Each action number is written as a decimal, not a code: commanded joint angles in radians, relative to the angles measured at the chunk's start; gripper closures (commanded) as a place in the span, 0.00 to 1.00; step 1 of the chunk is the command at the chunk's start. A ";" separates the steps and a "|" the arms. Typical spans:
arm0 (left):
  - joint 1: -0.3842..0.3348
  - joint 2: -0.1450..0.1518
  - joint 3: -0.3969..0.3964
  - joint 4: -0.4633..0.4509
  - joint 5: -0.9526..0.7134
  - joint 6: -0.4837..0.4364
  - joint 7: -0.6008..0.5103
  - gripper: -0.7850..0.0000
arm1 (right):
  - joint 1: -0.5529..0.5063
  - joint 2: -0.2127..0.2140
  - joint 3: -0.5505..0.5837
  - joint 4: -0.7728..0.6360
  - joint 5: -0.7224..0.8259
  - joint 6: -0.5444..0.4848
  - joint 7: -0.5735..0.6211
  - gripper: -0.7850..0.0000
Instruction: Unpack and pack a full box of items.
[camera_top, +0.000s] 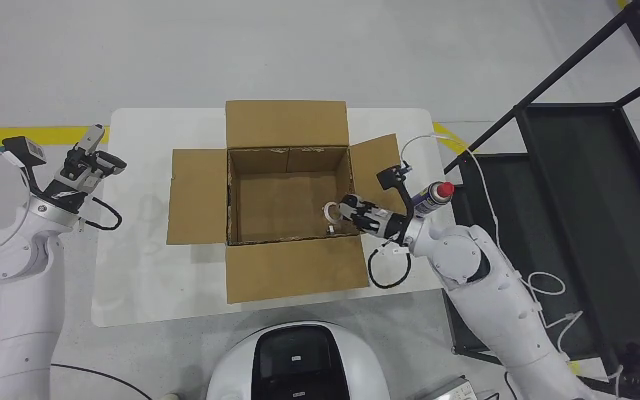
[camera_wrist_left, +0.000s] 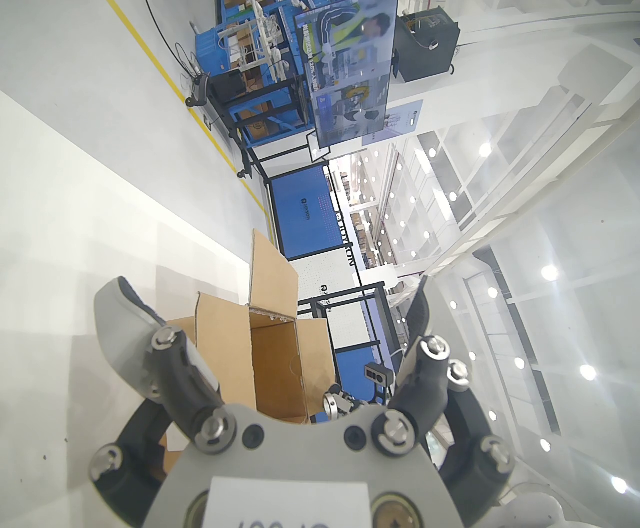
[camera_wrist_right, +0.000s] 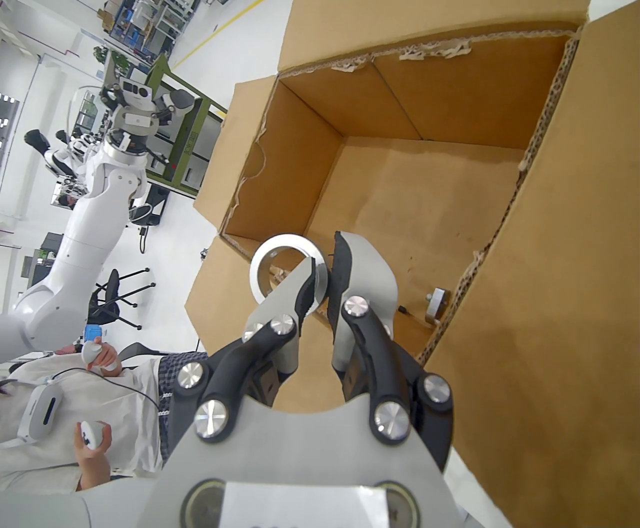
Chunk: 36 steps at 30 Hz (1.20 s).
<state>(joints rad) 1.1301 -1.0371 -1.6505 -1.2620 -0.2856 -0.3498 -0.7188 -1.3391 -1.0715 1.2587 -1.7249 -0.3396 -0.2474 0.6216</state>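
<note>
Presently the right gripper is clamped on a silver ring's rim, above the floor of the open cardboard box near its right wall, where a small metal piece lies. A red-capped spray can sits at the table's right edge. The left gripper, fingers spread wide, hangs over the left edge.

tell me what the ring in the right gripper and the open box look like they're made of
Ring: probably metal, perhaps steel or aluminium. It is silvery, with a smooth, machined-looking face and a soft sheen, and it is pinched by the right gripper.
Box: brown corrugated cardboard, matte. Fluted, torn edges show along its rims.
</note>
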 joint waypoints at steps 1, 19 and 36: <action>0.000 0.000 0.000 0.000 0.000 0.000 0.000 0.00 | 0.041 -0.009 -0.039 0.032 -0.015 0.026 -0.021 1.00; 0.000 0.000 0.000 0.000 0.000 0.000 0.000 0.00 | 0.214 -0.066 -0.227 0.181 -0.071 0.038 -0.141 0.00; 0.000 0.000 0.000 0.000 0.000 0.000 0.000 0.00 | -0.213 0.027 0.224 -0.204 -0.443 -0.373 -0.324 0.00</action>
<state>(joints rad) 1.1301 -1.0371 -1.6505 -1.2620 -0.2856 -0.3498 -0.7188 -1.5241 -1.0461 1.4534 -1.9218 -0.7574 -0.6064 0.3240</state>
